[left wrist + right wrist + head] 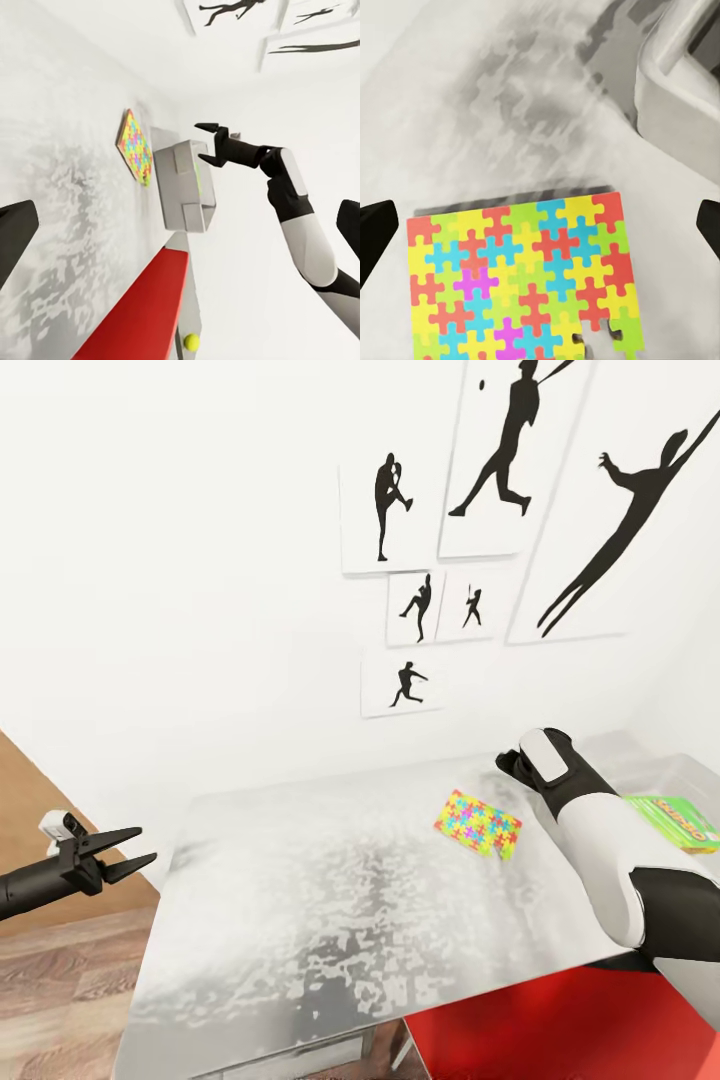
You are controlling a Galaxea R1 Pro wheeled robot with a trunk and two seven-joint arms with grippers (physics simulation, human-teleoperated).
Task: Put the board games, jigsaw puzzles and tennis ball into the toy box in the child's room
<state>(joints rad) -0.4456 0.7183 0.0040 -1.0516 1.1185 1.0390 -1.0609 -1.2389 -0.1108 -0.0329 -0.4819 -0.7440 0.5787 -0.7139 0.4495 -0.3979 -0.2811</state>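
A jigsaw puzzle (pixel 478 825) lies flat on the table (pixel 300 900) just beside the toy box (pixel 690 775), directly under the spread-open right gripper (pixel 212 144) and well apart from the open left gripper (pixel 128 852), while the left wrist view adds a tennis ball (pixel 191 342) below.

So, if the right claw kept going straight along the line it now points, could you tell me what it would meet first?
Most likely the jigsaw puzzle lying flat on the table: the right claw is open and its wrist view looks straight down onto the puzzle, beside the toy box.
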